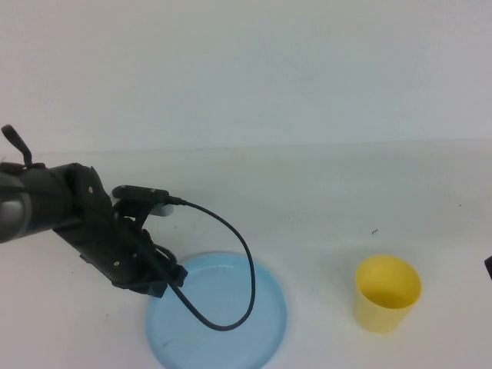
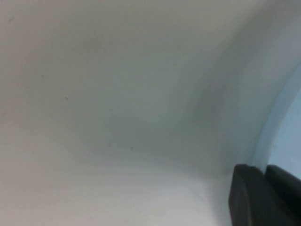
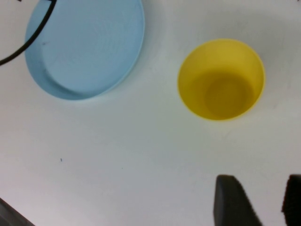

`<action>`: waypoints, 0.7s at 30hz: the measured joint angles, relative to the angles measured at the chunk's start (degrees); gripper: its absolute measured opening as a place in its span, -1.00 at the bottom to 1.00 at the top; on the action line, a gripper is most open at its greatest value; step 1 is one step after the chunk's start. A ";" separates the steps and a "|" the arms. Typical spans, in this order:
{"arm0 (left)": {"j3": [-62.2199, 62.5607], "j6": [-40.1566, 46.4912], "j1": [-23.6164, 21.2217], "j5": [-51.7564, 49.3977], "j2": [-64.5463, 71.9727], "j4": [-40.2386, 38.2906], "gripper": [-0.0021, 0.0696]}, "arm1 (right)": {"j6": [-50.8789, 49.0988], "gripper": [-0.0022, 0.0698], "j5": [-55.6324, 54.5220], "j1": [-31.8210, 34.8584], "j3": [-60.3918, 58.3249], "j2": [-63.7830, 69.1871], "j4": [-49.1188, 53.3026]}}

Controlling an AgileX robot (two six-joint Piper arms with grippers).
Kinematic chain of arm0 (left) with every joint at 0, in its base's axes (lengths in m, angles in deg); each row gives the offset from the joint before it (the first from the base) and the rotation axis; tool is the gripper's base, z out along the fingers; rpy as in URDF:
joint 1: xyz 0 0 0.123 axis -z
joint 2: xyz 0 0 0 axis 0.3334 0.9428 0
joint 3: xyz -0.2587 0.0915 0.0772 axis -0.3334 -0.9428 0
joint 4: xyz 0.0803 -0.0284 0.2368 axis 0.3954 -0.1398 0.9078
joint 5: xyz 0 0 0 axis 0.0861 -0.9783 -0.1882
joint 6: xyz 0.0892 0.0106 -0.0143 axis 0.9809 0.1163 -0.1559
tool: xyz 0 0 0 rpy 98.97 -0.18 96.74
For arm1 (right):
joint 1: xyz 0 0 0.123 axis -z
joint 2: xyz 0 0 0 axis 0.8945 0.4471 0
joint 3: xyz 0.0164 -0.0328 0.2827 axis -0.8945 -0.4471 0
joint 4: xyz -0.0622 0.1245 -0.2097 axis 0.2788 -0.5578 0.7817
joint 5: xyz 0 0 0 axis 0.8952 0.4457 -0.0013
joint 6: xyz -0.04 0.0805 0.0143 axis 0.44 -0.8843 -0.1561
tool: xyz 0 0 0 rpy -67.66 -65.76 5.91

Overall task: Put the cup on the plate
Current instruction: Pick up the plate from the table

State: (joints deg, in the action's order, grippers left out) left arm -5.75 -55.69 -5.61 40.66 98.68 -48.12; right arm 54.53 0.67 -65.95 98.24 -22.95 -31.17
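The yellow cup (image 1: 388, 293) stands upright and empty on the white table, to the right of the light blue plate (image 1: 231, 338). My left gripper (image 1: 167, 281) hangs low over the plate's left rim, empty. In the left wrist view its dark fingers (image 2: 249, 195) lie close together next to the plate's rim (image 2: 281, 117). My right gripper (image 3: 258, 200) is open and empty, a short way from the cup (image 3: 221, 77); the plate (image 3: 84, 44) lies beyond it. Only a dark sliver of the right arm (image 1: 489, 266) shows at the high view's right edge.
A black cable (image 1: 231, 254) loops from the left wrist over the plate. It also shows in the right wrist view (image 3: 28, 41). A pale wall rises behind the table. A small dark speck (image 1: 374, 231) lies behind the cup.
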 joint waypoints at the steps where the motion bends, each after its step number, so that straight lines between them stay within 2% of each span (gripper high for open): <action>1: 0.00 0.12 0.00 0.00 0.00 0.00 -0.90 | 0.00 -0.22 0.00 0.00 0.00 0.00 0.00; 10: 1.01 2.20 0.00 0.03 0.00 -1.15 -0.91 | 0.15 -0.22 -0.86 0.00 0.00 0.00 0.00; 21: 6.15 15.79 0.18 -5.77 0.00 -19.71 -0.93 | 1.03 -0.22 -2.13 0.00 0.00 0.00 0.00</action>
State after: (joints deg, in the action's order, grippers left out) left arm 0.39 -39.90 -5.43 34.90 98.68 -67.83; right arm 55.56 -1.46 -65.95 98.24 -22.95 -31.17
